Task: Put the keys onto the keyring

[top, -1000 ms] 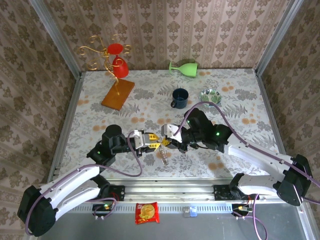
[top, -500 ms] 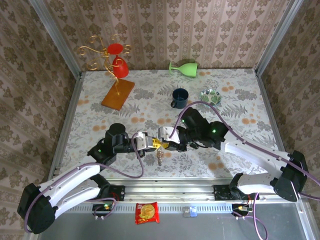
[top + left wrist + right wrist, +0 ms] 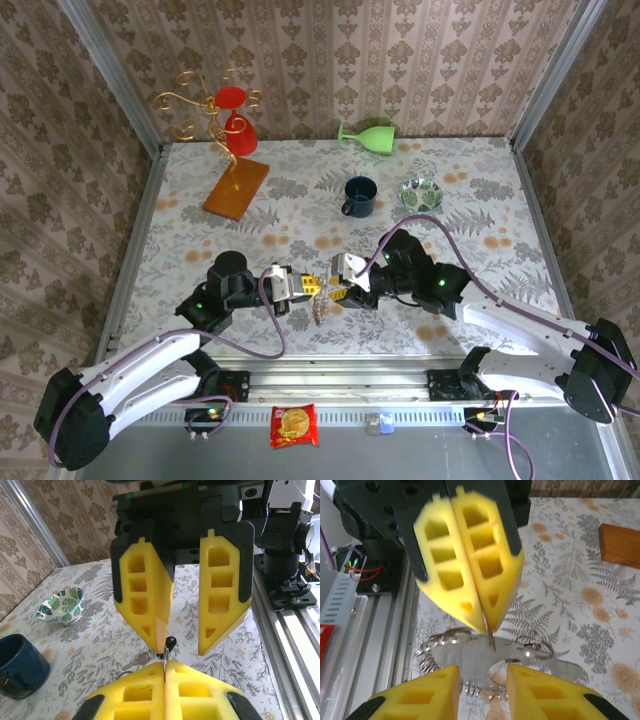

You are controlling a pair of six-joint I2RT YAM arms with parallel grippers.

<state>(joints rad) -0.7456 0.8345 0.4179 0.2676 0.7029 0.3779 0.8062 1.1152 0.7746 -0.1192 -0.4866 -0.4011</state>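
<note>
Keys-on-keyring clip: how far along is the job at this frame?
Done: nothing that I can confirm; no key is visibly threaded. In hand: the left gripper is shut on the keyring, with the right gripper open just opposite it. Left: the keyring hangs in mid-air above the table, so the threading looks mostly ahead.

Gold wire stand [image 3: 197, 104], wooden base [image 3: 236, 188], one red goblet [image 3: 239, 134]. Green goblet [image 3: 368, 135] on its side, blue mug [image 3: 359, 196], leaf-print bowl [image 3: 421, 192]. Red snack packet [image 3: 294, 425] by rail.
</note>
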